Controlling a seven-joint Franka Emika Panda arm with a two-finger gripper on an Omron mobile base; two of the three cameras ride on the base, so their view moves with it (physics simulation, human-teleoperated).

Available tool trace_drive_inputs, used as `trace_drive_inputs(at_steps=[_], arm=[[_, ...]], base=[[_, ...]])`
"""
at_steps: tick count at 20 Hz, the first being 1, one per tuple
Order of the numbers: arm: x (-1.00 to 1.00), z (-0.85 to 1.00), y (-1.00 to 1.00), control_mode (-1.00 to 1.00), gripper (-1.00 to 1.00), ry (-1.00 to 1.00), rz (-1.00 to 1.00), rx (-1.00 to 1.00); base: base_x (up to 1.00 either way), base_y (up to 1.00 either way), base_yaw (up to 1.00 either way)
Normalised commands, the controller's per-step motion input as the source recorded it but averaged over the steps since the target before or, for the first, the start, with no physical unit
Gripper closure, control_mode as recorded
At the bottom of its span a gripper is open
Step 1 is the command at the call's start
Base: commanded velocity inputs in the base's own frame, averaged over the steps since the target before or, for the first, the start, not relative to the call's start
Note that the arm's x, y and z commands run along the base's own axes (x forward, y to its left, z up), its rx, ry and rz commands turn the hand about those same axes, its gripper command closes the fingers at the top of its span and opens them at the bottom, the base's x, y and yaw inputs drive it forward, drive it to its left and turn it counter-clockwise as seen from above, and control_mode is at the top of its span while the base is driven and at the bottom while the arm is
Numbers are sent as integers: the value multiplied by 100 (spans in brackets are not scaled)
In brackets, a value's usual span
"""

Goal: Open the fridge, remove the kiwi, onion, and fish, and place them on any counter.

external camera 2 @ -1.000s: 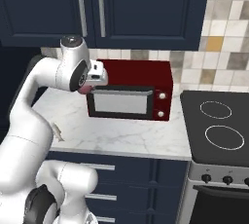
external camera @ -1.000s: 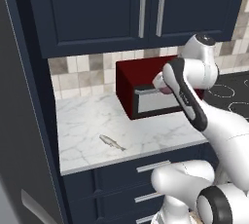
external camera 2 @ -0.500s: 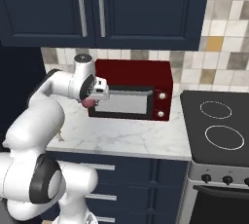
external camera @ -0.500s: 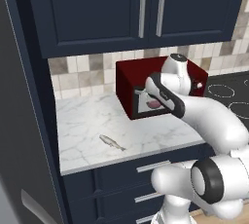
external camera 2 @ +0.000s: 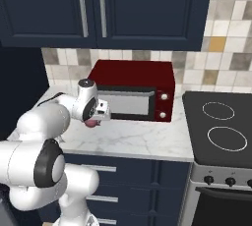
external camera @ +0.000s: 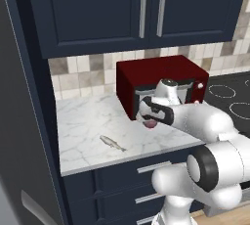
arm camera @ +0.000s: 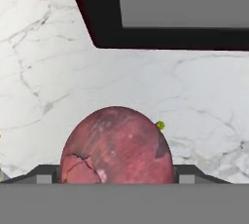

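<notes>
The onion [external camera: 152,123], a dark-red ball, hangs just above the white marble counter [external camera: 88,121] in front of the microwave, with my gripper [external camera: 149,117] shut on it. From the right base view the onion [external camera 2: 91,122] shows under the gripper [external camera 2: 96,118], over the counter [external camera 2: 138,139]. In the hand view the onion [arm camera: 116,145] sits between the jaws, marble below it. The fish [external camera: 112,143], slender and silver-grey, lies on the counter to the left of the gripper. The fridge [external camera: 12,136] shows as a grey panel at the far left. The kiwi is out of view.
A dark-red microwave [external camera: 161,79] with a grey door [external camera 2: 129,103] stands at the back of the counter, right behind the gripper. A black stovetop [external camera 2: 221,127] lies to the right. Navy cupboards [external camera: 141,9] hang overhead, navy drawers [external camera: 146,180] below.
The arm has folded down and swung left, carrying the onion from microwave-top height to just above the counter in front of the microwave door. The fish has stayed put.
</notes>
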Motion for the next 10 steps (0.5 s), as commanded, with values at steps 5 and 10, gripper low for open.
trace_drive_inputs(at_steps=[5, 10], arm=[[20, -90, 0, -100, 100, 0, -5, 1], [12, -47, 1, -100, -100, -3, -5, 0]], base=[[0, 0, 0], [0, 0, 0]])
